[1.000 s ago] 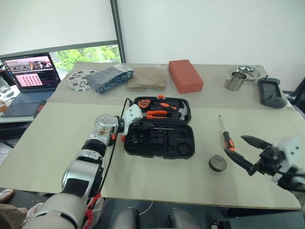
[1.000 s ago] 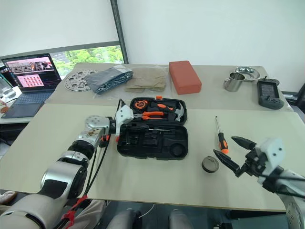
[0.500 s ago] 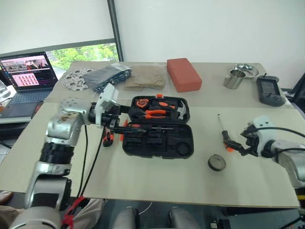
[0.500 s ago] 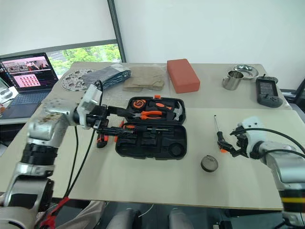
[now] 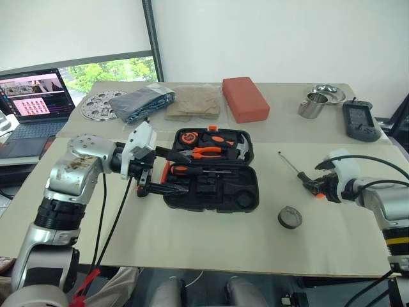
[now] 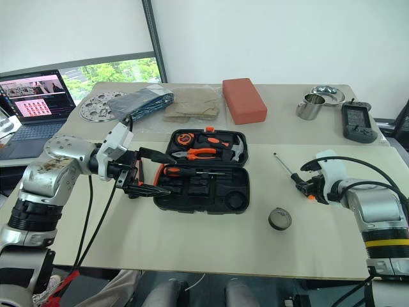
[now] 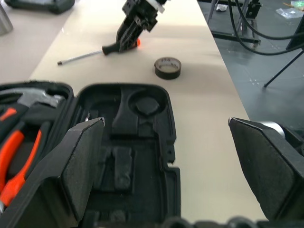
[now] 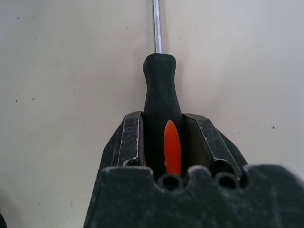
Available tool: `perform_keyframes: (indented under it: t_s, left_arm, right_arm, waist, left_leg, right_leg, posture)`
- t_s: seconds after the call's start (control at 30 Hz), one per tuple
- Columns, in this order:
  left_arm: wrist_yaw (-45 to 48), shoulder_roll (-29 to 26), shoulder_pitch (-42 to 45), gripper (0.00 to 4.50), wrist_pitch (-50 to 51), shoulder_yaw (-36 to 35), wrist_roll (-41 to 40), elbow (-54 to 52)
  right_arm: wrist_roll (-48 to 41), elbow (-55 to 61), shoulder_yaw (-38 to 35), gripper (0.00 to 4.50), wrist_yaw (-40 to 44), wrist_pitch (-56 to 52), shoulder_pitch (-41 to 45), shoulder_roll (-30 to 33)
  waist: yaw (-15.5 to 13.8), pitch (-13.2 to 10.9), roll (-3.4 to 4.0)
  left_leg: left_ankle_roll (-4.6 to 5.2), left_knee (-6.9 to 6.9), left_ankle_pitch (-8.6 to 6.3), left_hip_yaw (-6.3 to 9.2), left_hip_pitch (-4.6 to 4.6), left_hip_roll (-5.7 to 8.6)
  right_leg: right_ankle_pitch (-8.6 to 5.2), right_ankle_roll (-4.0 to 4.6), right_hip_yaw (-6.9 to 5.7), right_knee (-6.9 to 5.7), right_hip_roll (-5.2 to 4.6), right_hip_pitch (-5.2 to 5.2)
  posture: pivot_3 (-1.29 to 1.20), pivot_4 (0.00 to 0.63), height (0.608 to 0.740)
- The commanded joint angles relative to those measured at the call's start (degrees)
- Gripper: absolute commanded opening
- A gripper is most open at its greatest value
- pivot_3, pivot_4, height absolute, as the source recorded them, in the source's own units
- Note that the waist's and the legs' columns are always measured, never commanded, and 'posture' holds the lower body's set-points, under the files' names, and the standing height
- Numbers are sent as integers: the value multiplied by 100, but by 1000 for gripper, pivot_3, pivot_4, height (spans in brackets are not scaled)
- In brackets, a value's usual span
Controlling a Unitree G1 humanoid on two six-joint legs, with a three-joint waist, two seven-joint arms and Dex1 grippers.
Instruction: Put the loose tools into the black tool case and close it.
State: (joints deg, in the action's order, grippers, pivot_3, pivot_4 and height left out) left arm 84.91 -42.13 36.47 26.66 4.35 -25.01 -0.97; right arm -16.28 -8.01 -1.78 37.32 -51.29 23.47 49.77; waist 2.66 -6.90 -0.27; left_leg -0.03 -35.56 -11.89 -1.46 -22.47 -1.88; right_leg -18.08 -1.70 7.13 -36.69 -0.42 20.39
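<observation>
Clamping the black-and-orange handle of a slim steel-shafted screwdriver (image 8: 161, 109), the right gripper (image 6: 311, 189) has its two black fingers (image 8: 128, 142) pressed against either side of the grip, with the shaft running out ahead of it over the beige table (image 5: 211, 236). That screwdriver lies on the right part of the table, well apart from the open rectangular black plastic tool case (image 5: 211, 173). A dark tape roll (image 5: 290, 217) sits flat on the table between the case and the right gripper, nearer the gripper.

The left gripper (image 5: 153, 173) hangs with its jaws spread wide and holds nothing, at the left edge of the case and pointing across it; one finger (image 7: 83, 156) stands over the case's moulded slots. A second orange-and-black-handled screwdriver (image 5: 192, 171) lies inside the case, just beyond the left fingertips, along the hinge line. Behind it, in the lid half, rest orange-handled pliers (image 5: 208, 152) and a steel hammer (image 5: 238, 148).
</observation>
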Motion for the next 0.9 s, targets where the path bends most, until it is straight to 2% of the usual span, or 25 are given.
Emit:
perform_keyframes:
  t_s: [0.03,0.23,0.33,0.53,0.9]
  left_arm:
    - [-213,-289,-156,4500,198,-455,-282,-389]
    - [-634,-775,-939,4500,551,-1135,-589,-882]
    - [-823,-958,-1449,4500,635,-1468,-661,-1083]
    - [-1268,-1147,-2417,4500,839,-2181,-894,-1624]
    - [-1681,-1297,-3005,4500,1051,-2679,-1226,-2113]
  right_arm:
    - [55,180,-172,919,139,566,193,-13]
    - [103,662,179,919,993,2017,467,-132]
    - [317,654,655,919,1691,2956,662,-248]
    - [1141,-217,1792,919,2579,4193,1536,-693]
    - [1656,-1464,2314,919,3164,5012,2340,-1619]
  waist:
    - [3,-3,2]
    - [69,-17,2]
    - [102,-22,-6]
    - [104,-29,-16]
    - [110,-34,-23]
  left_leg:
    - [0,1,0,0,0,0]
    - [0,27,0,13,15,-5]
    - [0,33,0,17,20,-9]
    - [-1,38,0,18,23,-14]
    - [-1,56,0,23,33,-19]
  right_leg:
    - [0,0,2,0,0,1]
    - [-1,-1,8,0,-1,4]
    - [-1,-1,3,0,0,4]
    - [17,37,-5,-1,-15,8]
    - [19,53,-17,-10,-19,11]
  posture:
    - [0,150,740]
    - [0,150,740]
    - [0,150,740]
    - [0,150,740]
    - [0,150,740]
